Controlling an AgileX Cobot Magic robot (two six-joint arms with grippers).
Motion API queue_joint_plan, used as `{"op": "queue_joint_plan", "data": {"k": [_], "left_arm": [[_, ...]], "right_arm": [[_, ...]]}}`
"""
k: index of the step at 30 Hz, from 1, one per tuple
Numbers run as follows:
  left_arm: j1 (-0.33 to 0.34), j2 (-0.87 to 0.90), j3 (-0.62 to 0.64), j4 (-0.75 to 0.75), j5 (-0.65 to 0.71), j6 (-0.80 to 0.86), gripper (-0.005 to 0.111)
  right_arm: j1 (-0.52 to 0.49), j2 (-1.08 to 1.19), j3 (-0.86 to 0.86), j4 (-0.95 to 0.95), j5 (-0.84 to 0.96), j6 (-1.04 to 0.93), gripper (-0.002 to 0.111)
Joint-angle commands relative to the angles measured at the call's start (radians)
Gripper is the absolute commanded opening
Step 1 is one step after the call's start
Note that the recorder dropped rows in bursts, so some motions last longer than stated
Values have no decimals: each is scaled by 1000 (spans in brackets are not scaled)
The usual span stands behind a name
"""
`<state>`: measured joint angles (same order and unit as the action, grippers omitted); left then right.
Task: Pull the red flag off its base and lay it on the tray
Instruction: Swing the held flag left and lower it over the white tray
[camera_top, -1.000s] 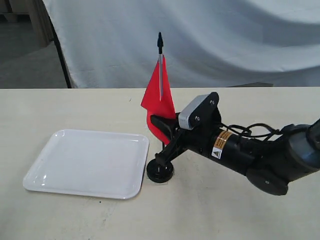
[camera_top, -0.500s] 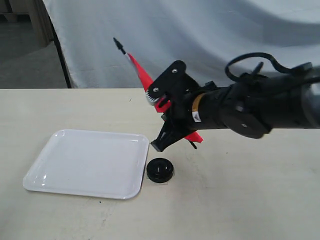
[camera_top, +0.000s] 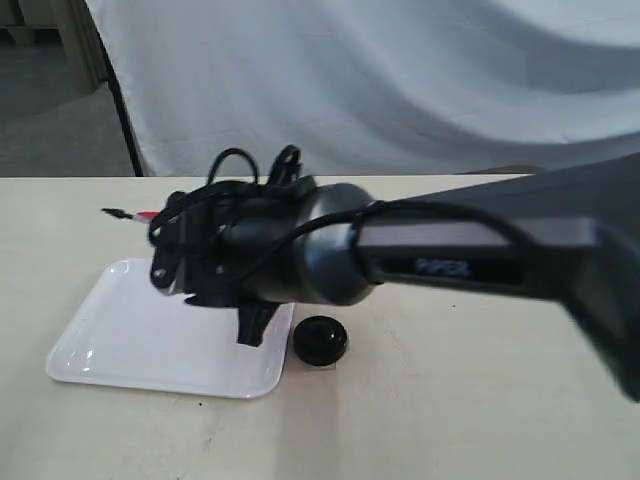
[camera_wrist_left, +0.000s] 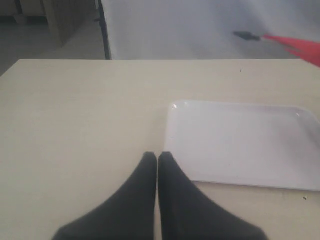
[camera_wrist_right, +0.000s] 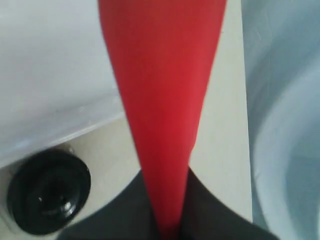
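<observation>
My right gripper (camera_wrist_right: 166, 173) is shut on the red flag (camera_wrist_right: 160, 100), whose cloth fills the gap between the fingers. In the exterior view the right arm reaches left across the white tray (camera_top: 110, 345) and hides most of the flag. Only the flag's black tip (camera_top: 113, 212) and a bit of red stick out leftward, nearly level, above the tray's far edge. The black base (camera_top: 320, 340) stands bare on the table just right of the tray. Beside the tray's (camera_wrist_left: 240, 145) corner, my left gripper (camera_wrist_left: 157, 156) is shut with nothing in it. The flag (camera_wrist_left: 300, 47) shows beyond the tray in the left wrist view.
A white cloth backdrop (camera_top: 400, 80) hangs behind the table, with a dark stand pole (camera_top: 125, 120) at its left edge. The pale tabletop (camera_top: 450, 420) stretches right of the base. The base (camera_wrist_right: 47, 197) sits next to the tray's rim (camera_wrist_right: 60, 125).
The right arm lifted the flag out of the base, then swung left over the tray. The flag tipped from upright to nearly level. The base stayed put.
</observation>
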<state>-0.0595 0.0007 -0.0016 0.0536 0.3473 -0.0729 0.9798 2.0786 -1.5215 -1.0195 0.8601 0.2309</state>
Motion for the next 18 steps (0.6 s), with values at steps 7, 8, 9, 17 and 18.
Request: {"op": "queue_joint_plan", "data": {"k": [7,8,9,17,18], "left_arm": [[-2,-1,2,-5,-4,-2,1],[-2,-1,2,-5,-4,-2,1],[-2,-1,2,-5,-4,-2,1],[-2,-1,2,-5,-4,-2,1],[-2,-1,2,-5,-4,-2,1]], "right_arm": [[45,278,-315,125,56,-208,-1],[45,299,-337,131,66,-212,-1],[45,314,-352,132,73,-212,-1],[45,380,-390,141,78,-231,-1],[45,380,-390,141,75,-218,-1]]}}
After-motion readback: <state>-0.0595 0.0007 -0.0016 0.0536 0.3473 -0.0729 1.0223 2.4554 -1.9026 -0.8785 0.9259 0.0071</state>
